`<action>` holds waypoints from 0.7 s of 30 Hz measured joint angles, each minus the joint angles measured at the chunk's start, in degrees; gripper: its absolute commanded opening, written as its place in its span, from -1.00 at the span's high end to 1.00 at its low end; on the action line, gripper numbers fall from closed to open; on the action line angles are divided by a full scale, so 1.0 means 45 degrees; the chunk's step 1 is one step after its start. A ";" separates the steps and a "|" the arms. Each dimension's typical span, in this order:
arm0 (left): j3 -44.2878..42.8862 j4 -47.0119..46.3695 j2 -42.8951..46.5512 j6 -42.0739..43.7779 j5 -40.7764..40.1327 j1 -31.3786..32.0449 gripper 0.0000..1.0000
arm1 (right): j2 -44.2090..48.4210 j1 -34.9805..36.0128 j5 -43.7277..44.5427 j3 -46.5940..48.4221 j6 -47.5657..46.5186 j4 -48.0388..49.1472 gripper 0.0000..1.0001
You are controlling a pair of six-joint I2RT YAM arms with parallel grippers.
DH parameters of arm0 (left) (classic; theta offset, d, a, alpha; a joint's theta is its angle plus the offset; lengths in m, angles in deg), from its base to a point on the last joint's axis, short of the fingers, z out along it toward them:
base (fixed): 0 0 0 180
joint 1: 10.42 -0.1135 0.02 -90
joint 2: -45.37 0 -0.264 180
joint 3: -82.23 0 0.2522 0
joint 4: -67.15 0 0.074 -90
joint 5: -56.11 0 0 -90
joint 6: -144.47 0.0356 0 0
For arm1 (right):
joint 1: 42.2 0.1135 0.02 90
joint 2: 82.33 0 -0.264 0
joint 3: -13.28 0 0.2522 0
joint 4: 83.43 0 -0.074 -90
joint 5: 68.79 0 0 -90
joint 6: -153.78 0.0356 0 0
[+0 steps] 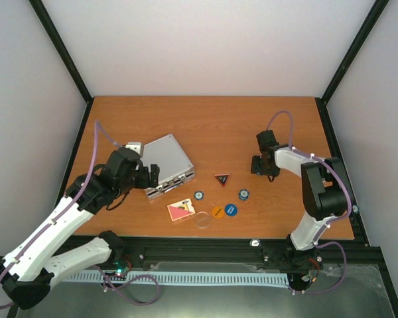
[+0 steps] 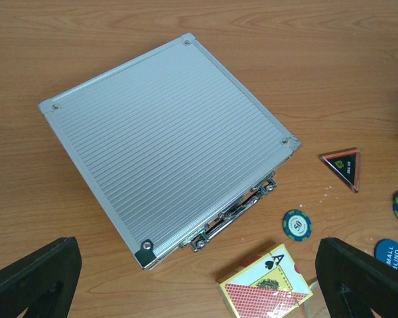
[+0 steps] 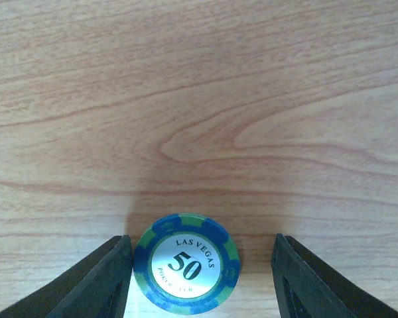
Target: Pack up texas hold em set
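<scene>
Texas hold em set case lies shut on the tabletop, seemingly nothing packed: card deck, triangle, discs and chips loose off its latched edge, left pincer wide open and empty beside it, right pincer half-open astride another chip, not gripping it.

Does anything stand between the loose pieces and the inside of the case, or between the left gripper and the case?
Yes. The case lies shut, so its closed lid keeps out the chip and deck beside it. Nothing visible stands between the open left gripper and the case.
</scene>
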 measured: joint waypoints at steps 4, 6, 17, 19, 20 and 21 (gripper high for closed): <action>0.0000 -0.0160 -0.0126 0.0000 0.0068 0.0000 -1.00 | 0.0044 0.0005 0.0053 -0.0029 -0.0005 -0.0083 -0.20; 0.0000 -0.0214 -0.0126 0.0000 0.0078 0.0005 -0.99 | 0.0044 0.0005 0.0092 -0.0019 -0.0010 -0.0136 -0.19; 0.0000 -0.0243 -0.0112 0.0000 0.0078 0.0000 -1.00 | -0.0058 0.0457 0.0325 0.0204 0.0107 -0.0787 -0.35; 0.0000 -0.0248 -0.0087 0.0000 0.0073 0.0000 -1.00 | -0.0058 0.0529 0.0340 0.0214 0.0141 -0.0816 -0.33; 0.0005 -0.0243 -0.0058 0.0000 0.0078 0.0000 -1.00 | -0.0068 0.0534 0.0330 0.0219 0.0151 -0.0831 -0.31; 0.0005 -0.0243 -0.0034 0.0000 0.0073 0.0000 -1.00 | -0.0068 0.0539 0.0330 0.0219 0.0151 -0.0831 -0.29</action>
